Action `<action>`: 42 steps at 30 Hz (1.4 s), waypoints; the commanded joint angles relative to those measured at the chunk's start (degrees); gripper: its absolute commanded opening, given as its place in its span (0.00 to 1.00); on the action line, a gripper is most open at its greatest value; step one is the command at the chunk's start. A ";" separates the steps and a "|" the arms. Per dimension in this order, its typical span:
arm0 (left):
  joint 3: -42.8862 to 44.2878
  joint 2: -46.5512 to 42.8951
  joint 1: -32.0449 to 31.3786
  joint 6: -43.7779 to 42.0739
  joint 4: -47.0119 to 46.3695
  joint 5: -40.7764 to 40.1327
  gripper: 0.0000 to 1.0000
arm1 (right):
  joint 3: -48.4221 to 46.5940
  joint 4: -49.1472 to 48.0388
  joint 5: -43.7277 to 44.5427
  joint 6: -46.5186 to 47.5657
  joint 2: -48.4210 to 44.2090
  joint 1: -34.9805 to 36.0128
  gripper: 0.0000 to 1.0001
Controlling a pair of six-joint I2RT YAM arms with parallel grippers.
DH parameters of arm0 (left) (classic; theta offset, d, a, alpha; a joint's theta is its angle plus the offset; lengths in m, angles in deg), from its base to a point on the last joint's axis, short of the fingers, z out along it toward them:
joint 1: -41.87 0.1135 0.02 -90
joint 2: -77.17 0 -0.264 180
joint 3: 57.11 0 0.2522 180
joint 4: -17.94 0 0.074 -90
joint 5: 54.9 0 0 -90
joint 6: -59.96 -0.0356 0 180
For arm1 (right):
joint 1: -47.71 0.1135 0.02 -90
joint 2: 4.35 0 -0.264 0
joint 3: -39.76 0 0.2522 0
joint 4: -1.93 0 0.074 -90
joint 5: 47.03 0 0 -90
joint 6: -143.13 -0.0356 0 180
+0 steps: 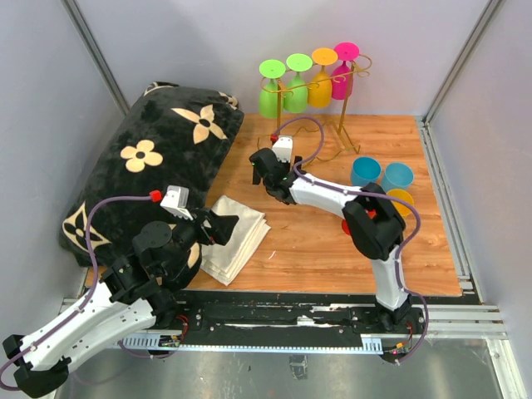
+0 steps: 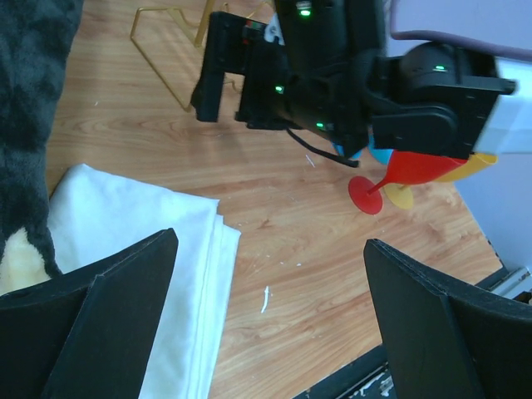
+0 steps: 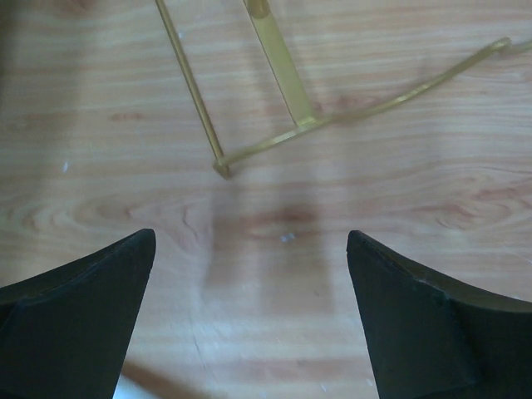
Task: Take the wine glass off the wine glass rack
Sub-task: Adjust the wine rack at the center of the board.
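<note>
The gold wire wine glass rack (image 1: 342, 125) stands at the back of the wooden board. Several wine glasses hang upside down from its top rail: two green (image 1: 270, 98) (image 1: 296, 91), one orange (image 1: 320, 86), one pink (image 1: 342, 79). My right gripper (image 1: 264, 170) is open and empty, low over the board in front and to the left of the rack. In the right wrist view its jaws (image 3: 251, 237) stand wide apart, with the rack's foot wires (image 3: 283, 91) just ahead. My left gripper (image 1: 223, 226) (image 2: 270, 241) is open and empty over the folded white cloth's edge.
A folded white cloth (image 1: 234, 237) (image 2: 141, 249) lies at the board's front left. A black flowered pillow (image 1: 158, 158) fills the left side. Loose glasses stand at the right: two blue (image 1: 366, 170) (image 1: 397, 176), one yellow (image 1: 401, 198), one red (image 2: 399, 174) partly under the right arm.
</note>
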 commanded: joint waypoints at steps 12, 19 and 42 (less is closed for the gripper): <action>1.82 -0.02 0.53 -1.87 0.18 -0.88 1.00 | -19.34 8.12 12.40 -11.37 16.67 -3.11 0.98; 1.92 0.34 0.48 -1.83 0.29 -0.94 1.00 | -21.51 13.93 13.07 -13.64 19.79 -4.35 0.98; 1.53 0.44 0.52 0.50 0.18 -0.04 1.00 | 6.48 6.19 11.67 -6.55 0.50 -4.43 0.98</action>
